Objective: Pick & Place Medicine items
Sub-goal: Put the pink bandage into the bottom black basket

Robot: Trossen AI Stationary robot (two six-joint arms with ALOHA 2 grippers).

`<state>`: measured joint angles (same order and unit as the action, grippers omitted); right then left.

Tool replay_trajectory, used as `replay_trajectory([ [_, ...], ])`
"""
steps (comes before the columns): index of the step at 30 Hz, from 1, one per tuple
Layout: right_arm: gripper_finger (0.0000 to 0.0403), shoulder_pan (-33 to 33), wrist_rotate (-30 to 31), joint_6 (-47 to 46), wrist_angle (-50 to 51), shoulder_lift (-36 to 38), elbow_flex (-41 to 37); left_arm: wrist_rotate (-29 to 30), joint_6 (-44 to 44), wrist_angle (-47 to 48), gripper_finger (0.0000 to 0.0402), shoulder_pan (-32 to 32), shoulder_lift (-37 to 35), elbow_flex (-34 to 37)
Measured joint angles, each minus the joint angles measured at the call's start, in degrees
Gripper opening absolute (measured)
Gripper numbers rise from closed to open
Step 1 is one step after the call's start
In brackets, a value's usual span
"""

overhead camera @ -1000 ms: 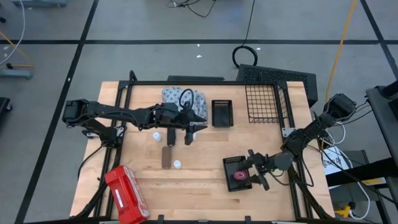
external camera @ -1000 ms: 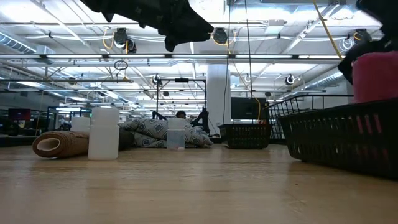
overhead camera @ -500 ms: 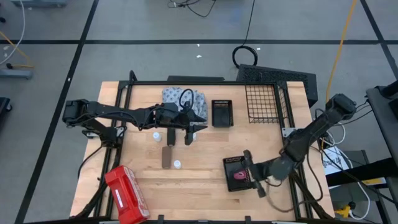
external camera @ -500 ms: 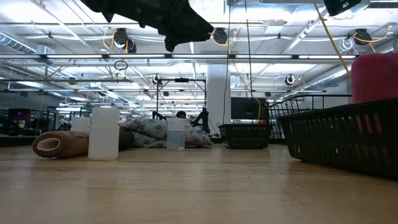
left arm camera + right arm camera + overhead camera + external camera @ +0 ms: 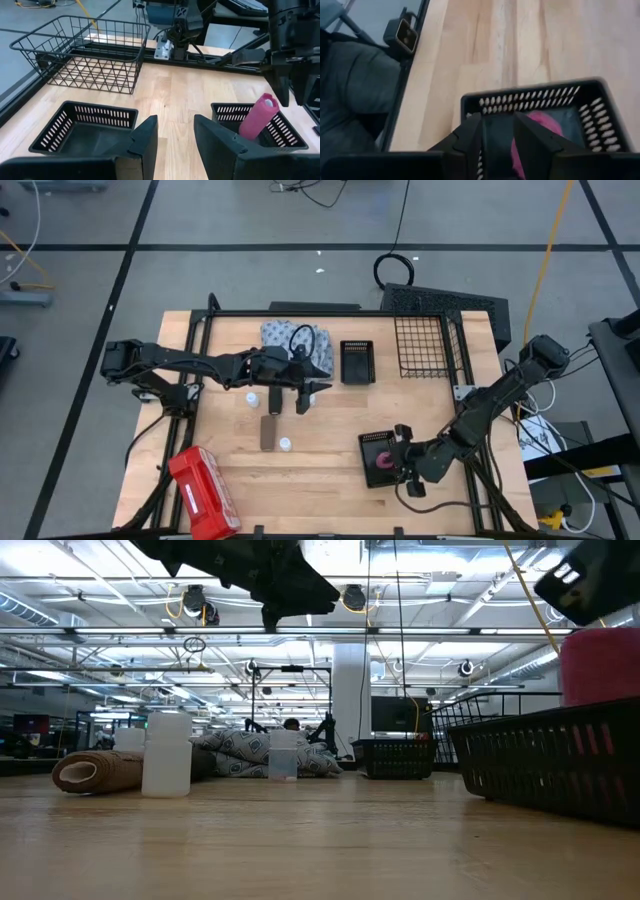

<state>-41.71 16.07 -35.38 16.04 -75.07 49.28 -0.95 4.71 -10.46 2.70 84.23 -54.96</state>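
The pink-red tube [image 5: 257,117] leans upright in a small black basket [image 5: 378,442] near the table's right near corner; it also shows in the high view [image 5: 385,465] and the low view [image 5: 600,665]. My right gripper [image 5: 497,125] is closing just above that basket and touches nothing. The brown tube [image 5: 268,432] lies on its side mid-table, with two white bottles [image 5: 252,398] [image 5: 285,444] standing beside it. My left gripper [image 5: 175,132] hangs open and empty above the table's middle [image 5: 303,395]. The black tube lies just beyond the brown tube, partly under my left gripper.
A blue-white patterned cloth [image 5: 295,340] lies at the far edge. Right of it stand a second black basket [image 5: 357,362] and a wire basket [image 5: 420,345]. A red plastic case [image 5: 203,492] lies at the near left corner. Bare wood shows between the bottles and the near basket.
My right gripper, which was at the pink-red tube's top a second ago, has come away from it: it turned, then shifted a little toward the near edge and is now closing above the basket. The tube has stayed leaning in the basket.
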Motion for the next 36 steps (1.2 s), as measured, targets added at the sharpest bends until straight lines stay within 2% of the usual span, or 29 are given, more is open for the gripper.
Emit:
replay_trajectory([
  [3,0.0094,-0.02,-0.37,-1.07,0.47,-0.04,-0.15,0.00,0.09,0.05,0.0134,0.00,0.00,0.00],
  [7,0.0085,0.00,-5.39,-2.40,0.69,-0.02,-0.22,0.00,0.09,0.05,0.0134,0.00,0.00,0.00],
  [9,0.0079,-0.04,-5.70,-2.50,1.38,-0.02,-0.22,0.00,0.09,0.05,0.0134,0.00,0.00,0.00],
  [15,0.0052,0.26,2.08,1.91,4.10,-0.02,-0.28,0.02,0.07,0.04,0.0134,0.00,0.00,0.00],
  [19,0.0036,1.23,4.98,4.29,4.15,-0.02,-0.28,0.02,0.07,0.02,0.0134,0.00,0.00,0.00],
  [32,0.0009,5.44,5.12,6.52,6.49,-0.02,-0.30,0.02,0.00,0.01,0.0134,0.00,0.00,0.00],
  [36,0.0007,6.70,5.97,11.56,6.54,-0.02,-0.31,0.02,0.00,0.12,0.0134,0.00,0.00,0.00],
])
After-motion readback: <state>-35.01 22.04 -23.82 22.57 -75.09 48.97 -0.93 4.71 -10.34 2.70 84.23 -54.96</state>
